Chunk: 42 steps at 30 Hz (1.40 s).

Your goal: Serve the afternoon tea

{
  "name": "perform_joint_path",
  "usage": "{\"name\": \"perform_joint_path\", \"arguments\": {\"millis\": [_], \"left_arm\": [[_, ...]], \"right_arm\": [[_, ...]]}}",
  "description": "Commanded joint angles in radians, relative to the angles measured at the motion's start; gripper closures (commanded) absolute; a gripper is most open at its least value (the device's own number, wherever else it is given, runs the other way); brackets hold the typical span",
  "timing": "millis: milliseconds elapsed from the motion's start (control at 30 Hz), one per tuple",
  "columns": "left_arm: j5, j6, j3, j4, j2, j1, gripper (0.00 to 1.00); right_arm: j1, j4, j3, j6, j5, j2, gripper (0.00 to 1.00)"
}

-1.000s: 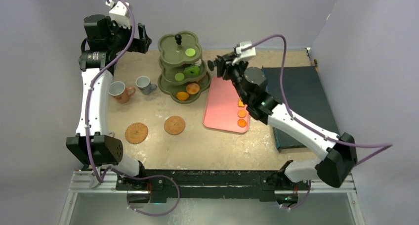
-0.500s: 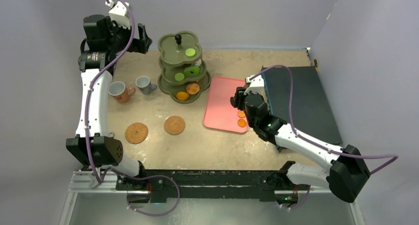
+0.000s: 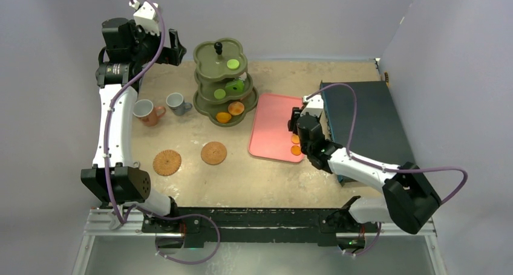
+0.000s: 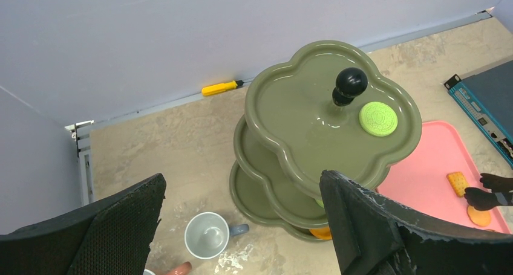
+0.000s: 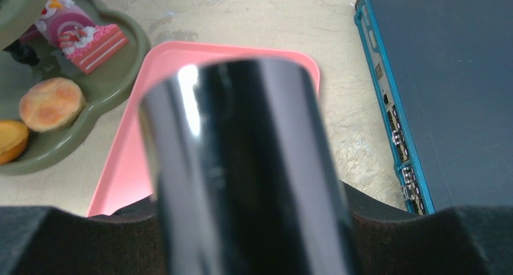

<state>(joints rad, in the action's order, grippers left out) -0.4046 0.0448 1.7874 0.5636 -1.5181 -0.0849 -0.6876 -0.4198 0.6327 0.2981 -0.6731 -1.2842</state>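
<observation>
The olive stand (image 3: 225, 81) sits at the back of the bench (image 3: 242, 184), with one green pastry (image 4: 379, 118) on the top tier beside the black knob (image 4: 350, 83). The middle tier is mostly hidden under the top one. On the bottom tier there's a pink cake slice (image 5: 95, 44), a bun (image 5: 51, 103) and an orange tart (image 5: 11, 141), the tart cut off by the frame edge.

Out on the pink tray (image 3: 272, 130) lie an orange biscuit (image 4: 458, 182) and a round orange pastry (image 4: 481, 216). The right pincer (image 3: 294, 121) is just beside them, gripping the black tongs (image 5: 242, 166). That glossy blade blocks most of its own camera. The tong tips (image 4: 493, 190) show only from the left wrist, close by the biscuit.

The left pincer (image 3: 180, 48) hangs wide apart and holds nothing, high up to the left of the stand.

Left of the stand are the terracotta cup (image 3: 147, 112) and the grey-blue cup (image 3: 176, 103). Two brown coasters (image 3: 167, 162) (image 3: 213, 152) lie nearer the arms, apart from the cups.

The bench is mottled tan, with a dark blue-edged case (image 3: 369, 124) on the right. The walls (image 3: 302, 15) are pale lilac, and a small yellow tool (image 4: 221, 88) lies at the foot of the back one.
</observation>
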Motion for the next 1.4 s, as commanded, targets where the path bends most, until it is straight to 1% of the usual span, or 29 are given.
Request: {"name": "perform_joint_path", "arguments": {"millis": [0, 267, 600, 700, 767, 967, 1100, 1233, 1367], "left_arm": [[-0.01, -0.004, 0.023, -0.023, 0.032, -0.011, 0.01], [-0.008, 0.0, 0.027, -0.023, 0.029, -0.011, 0.01], [-0.01, -0.003, 0.03, -0.026, 0.027, -0.012, 0.01], [-0.007, -0.002, 0.031, -0.025, 0.028, -0.011, 0.01], [-0.005, 0.002, 0.033, -0.022, 0.029, -0.012, 0.01], [-0.002, 0.005, 0.039, -0.016, 0.03, -0.011, 0.01], [-0.003, 0.002, 0.038, -0.014, 0.03, -0.011, 0.01], [0.003, 0.005, 0.035, -0.013, 0.032, -0.011, 0.01], [0.004, 0.003, 0.036, -0.013, 0.033, -0.014, 0.01]], "right_arm": [[0.028, -0.129, 0.0, 0.011, -0.033, -0.031, 0.46], [0.039, -0.15, 0.009, 0.028, -0.032, -0.124, 0.47], [0.043, -0.185, -0.015, 0.033, -0.039, -0.158, 0.48], [0.043, -0.198, -0.01, 0.029, -0.034, -0.187, 0.52], [0.043, -0.199, -0.006, 0.029, -0.034, -0.194, 0.57], [0.042, -0.223, 0.012, -0.021, -0.052, -0.161, 0.7], [0.033, -0.199, 0.073, -0.049, -0.005, -0.09, 0.74], [0.004, -0.167, 0.221, -0.09, 0.065, -0.038, 0.75], [-0.04, -0.122, 0.408, -0.129, 0.126, -0.046, 0.75]]}}
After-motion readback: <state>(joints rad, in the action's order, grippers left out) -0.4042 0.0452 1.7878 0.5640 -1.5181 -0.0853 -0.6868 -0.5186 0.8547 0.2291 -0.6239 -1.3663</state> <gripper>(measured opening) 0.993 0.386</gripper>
